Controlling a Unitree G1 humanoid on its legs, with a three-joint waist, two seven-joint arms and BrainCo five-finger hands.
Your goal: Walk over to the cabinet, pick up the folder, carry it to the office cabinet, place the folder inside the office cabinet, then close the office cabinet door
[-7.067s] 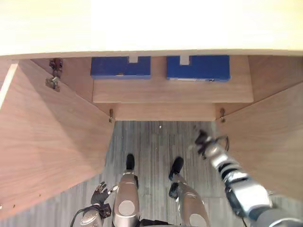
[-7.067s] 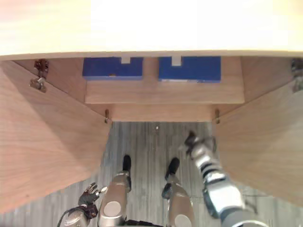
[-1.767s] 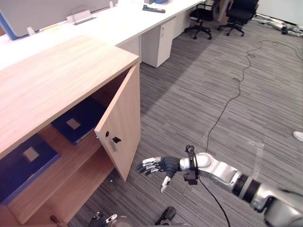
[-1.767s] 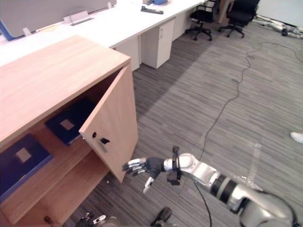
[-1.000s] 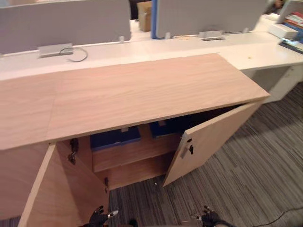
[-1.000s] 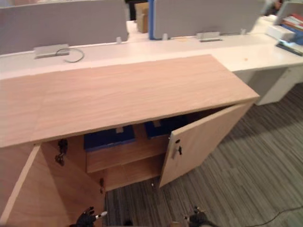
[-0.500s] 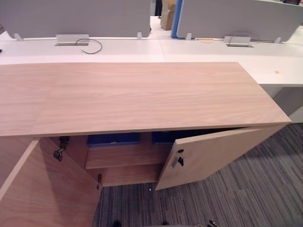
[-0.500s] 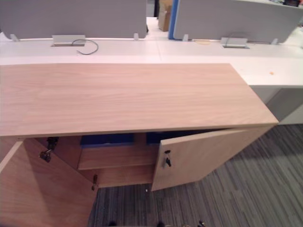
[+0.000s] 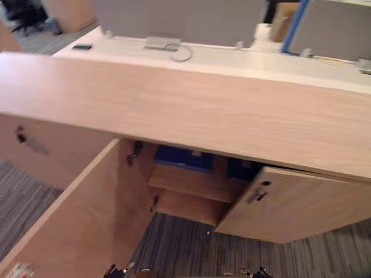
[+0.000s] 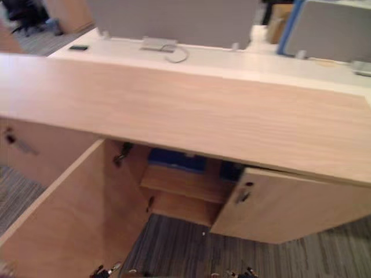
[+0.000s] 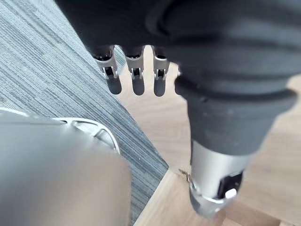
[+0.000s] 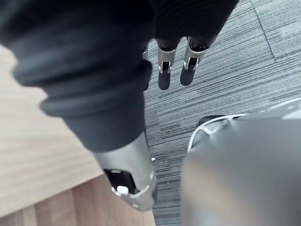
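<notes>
blue folder (image 9: 183,158) on cabinet shelf (image 9: 194,180) — left hand (image 11: 159,81), right hand (image 12: 165,75) well apart, fingers (image 11: 114,83) loose, empty

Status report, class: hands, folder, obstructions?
Left hand and right hand open, empty. Blue flat folders on wooden cabinet shelf. Left door wide open, right door ajar.
</notes>
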